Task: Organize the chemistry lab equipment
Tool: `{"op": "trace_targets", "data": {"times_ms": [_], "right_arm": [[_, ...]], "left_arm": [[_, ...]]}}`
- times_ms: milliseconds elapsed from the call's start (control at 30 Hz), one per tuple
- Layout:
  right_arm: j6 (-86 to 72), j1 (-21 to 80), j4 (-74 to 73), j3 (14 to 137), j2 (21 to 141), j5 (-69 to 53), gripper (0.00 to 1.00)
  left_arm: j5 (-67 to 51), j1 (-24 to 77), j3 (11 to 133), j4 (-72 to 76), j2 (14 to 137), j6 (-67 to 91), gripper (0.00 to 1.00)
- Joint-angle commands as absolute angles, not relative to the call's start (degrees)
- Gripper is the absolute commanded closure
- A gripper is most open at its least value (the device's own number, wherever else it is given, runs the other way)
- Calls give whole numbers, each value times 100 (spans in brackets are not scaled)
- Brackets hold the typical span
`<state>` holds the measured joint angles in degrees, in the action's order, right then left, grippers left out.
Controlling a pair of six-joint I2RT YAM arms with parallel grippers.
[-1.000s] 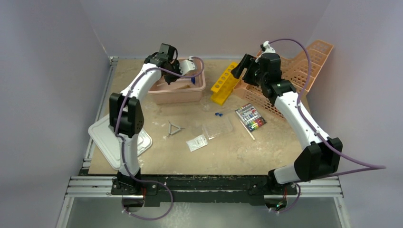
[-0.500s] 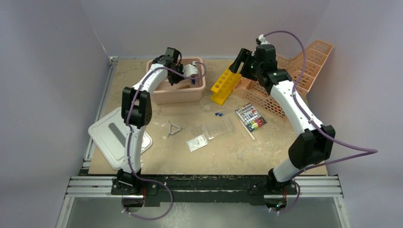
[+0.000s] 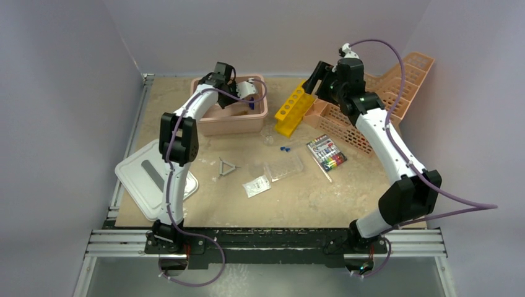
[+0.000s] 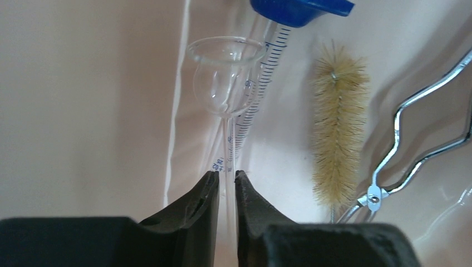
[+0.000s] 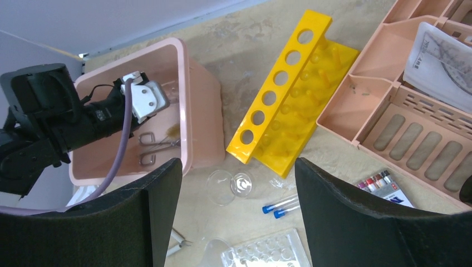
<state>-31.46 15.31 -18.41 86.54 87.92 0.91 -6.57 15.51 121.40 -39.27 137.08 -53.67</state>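
Note:
My left gripper [image 4: 227,173] reaches into the pink bin [image 3: 230,125] and is opening around the thin stem of a clear glass funnel [image 4: 227,72]. Inside the bin lie a bristle brush [image 4: 338,128], silver metal tongs [image 4: 423,139] and a graduated cylinder with a blue base [image 4: 300,8]. My right gripper [image 5: 238,167] is open and empty, held high above the yellow tube rack [image 3: 292,108]. On the table lie a wire triangle [image 3: 227,167], a clear plastic bag [image 3: 256,185], a clear well plate [image 3: 283,167] and two blue-capped tubes [image 3: 285,149].
An orange slotted basket [image 3: 384,93] stands at the back right. A flat box of coloured vials [image 3: 326,153] lies in front of it. Two clear round dishes [image 5: 231,186] sit by the bin's corner. A white tray [image 3: 145,179] lies at the near left.
My left gripper has moved further right and down into the pink bin with the funnel. My right gripper has barely moved, still open.

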Motion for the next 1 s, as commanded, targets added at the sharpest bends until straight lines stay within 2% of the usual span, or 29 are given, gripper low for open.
{"op": "trace_targets", "data": {"times_ms": [0, 300, 533, 700, 767, 967], "right_arm": [[-3138, 1518, -1486, 8607, 8457, 266, 24], [-3120, 1515, -1440, 8475, 8347, 114, 24], [-3101, 1522, -974, 7982, 8061, -81, 24], [-3152, 1526, -711, 7495, 7828, -69, 24], [-3184, 1521, -596, 7343, 7752, -19, 24], [-3203, 1526, -452, 7226, 7743, -96, 23]], "left_arm": [[-700, 1501, 12350, -3673, 13579, -5135, 78], [-1029, 1494, 12930, -4024, 13043, -4501, 67], [-730, 1496, 12697, -3939, 12144, -4016, 66], [-673, 1505, 11372, -3111, 10851, -2712, 63], [-866, 1503, 10620, -2583, 10175, -2163, 59], [-2025, 1504, 8614, -2622, 8281, -2402, 52]]}}
